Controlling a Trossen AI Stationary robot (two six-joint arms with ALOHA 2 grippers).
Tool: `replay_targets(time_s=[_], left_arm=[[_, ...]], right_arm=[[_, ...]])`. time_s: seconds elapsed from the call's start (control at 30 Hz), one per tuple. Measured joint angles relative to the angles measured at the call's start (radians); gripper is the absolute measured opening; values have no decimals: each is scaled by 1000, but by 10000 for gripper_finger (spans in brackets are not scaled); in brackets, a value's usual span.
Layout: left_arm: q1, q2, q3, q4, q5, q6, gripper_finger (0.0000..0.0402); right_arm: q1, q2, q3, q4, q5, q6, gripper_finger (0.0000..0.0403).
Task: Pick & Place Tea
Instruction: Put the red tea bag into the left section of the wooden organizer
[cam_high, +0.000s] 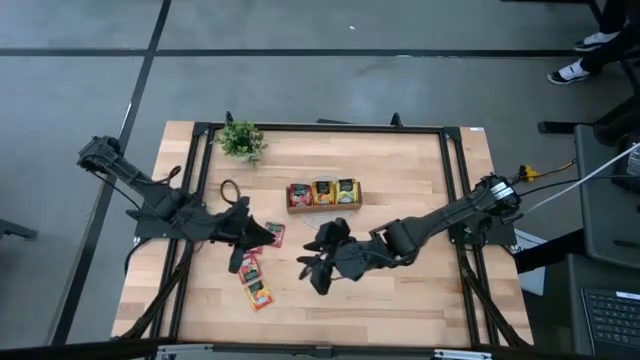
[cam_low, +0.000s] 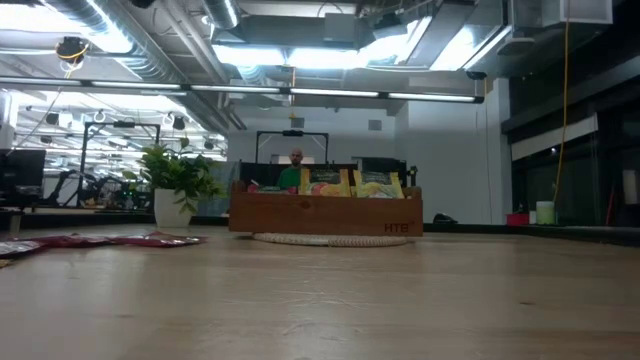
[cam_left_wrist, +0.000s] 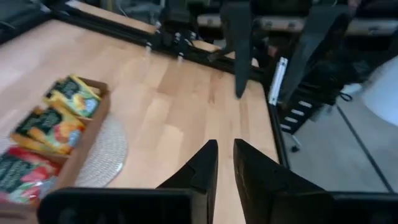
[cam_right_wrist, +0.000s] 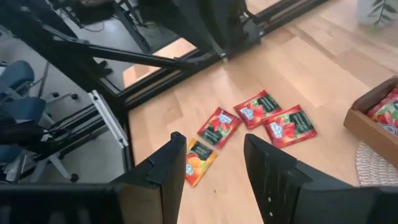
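Note:
Several tea sachets (cam_right_wrist: 219, 126), red and one orange, lie flat on the table left of centre; they also show in the high view as loose sachets (cam_high: 255, 270). More sachets (cam_high: 323, 192) stand in the wooden tray (cam_high: 292, 205). My left gripper (cam_high: 243, 243) hovers over the loose sachets. Its fingers are a narrow gap apart (cam_left_wrist: 225, 163) with nothing between them. My right gripper (cam_high: 314, 266) is open (cam_right_wrist: 214, 168) and empty, right of the loose sachets and nearer than the tray. Neither gripper shows in the low view.
The tray (cam_low: 325, 213) sits on a round woven mat (cam_left_wrist: 102, 152) near the table's middle. A small potted plant (cam_high: 240, 140) stands near the far edge. Bare wood lies along the table's near and right parts. A person (cam_low: 293, 170) is in the room beyond the table.

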Motion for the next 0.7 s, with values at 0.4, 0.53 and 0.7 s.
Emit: replay_targets(time_s=[0.4, 0.53, 0.7], left_arm=[[-167, -77, -82, -13, -144, -61, 46], [-176, -91, -95, -50, -173, -110, 45], [-189, -119, -95, -132, -194, -159, 49]], right_arm=[[-142, 37, 0, 1, -179, -40, 146], [-171, 37, 0, 0, -180, -111, 96], [-193, 45, 0, 9, -211, -185, 11]])
